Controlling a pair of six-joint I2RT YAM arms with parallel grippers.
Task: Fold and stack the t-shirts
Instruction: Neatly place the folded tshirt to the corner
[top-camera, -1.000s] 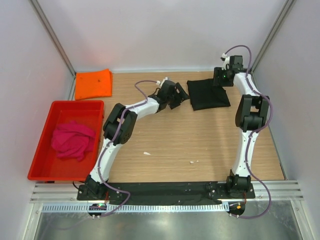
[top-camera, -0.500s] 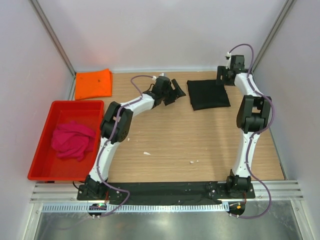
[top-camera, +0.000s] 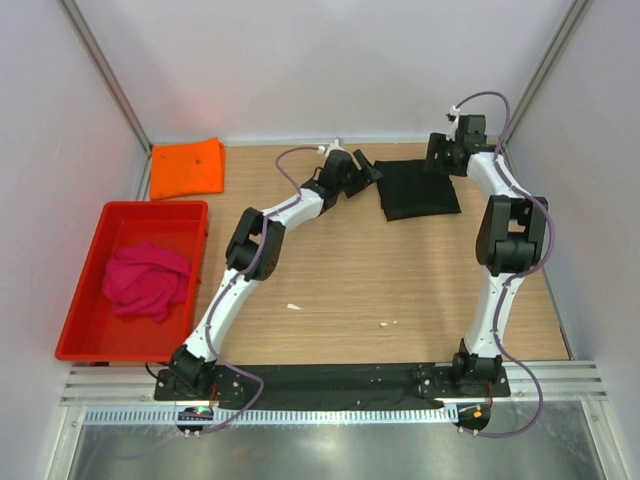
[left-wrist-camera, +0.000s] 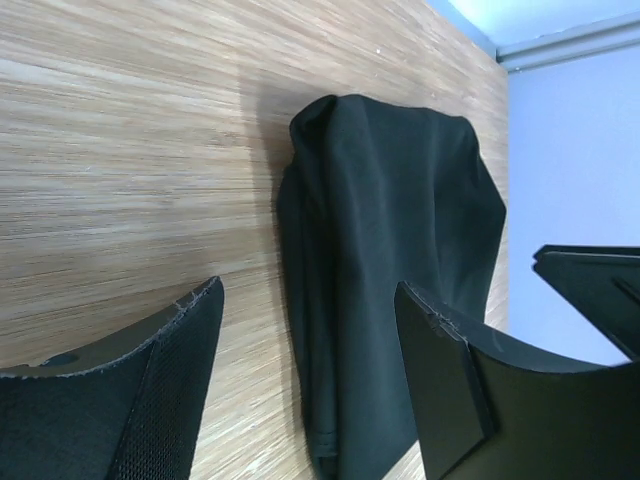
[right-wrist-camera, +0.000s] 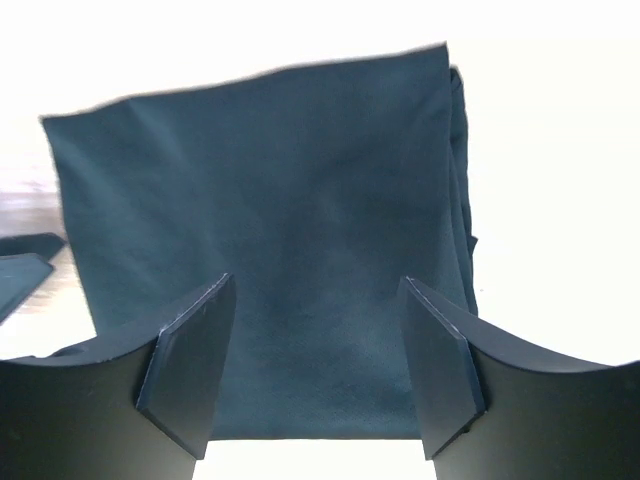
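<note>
1. The black t-shirt (top-camera: 418, 188) lies folded into a neat rectangle on the far right part of the wooden surface (top-camera: 380, 280). It is flat and apart from the other two shirts.
2. The left tool (left-wrist-camera: 308, 300) reaches across to the far left corner of the black t-shirt. Its two fingers (left-wrist-camera: 170, 370) are spread wide and grip nothing. In the left wrist view the layered fold edge of the shirt shows in the gap between them. Whether a fingertip touches the cloth, I cannot tell.
3. The right tool (right-wrist-camera: 315, 290) hangs at the far right corner of the same shirt. Its fingers are also spread well apart and hold nothing. In the right wrist view the smooth top of the shirt fills the space between them, with stacked cloth edges along the right side.
4. The orange t-shirt (top-camera: 187, 168) lies folded flat in the far left corner of the surface, just beyond the red tray (top-camera: 110, 335).
5. The magenta-pink t-shirt (top-camera: 146, 280) sits crumpled in a heap inside the tray, unfolded.
6. Two small white scraps (top-camera: 293, 306) lie on the bare wood in the middle, well apart from all three shirts.
</note>
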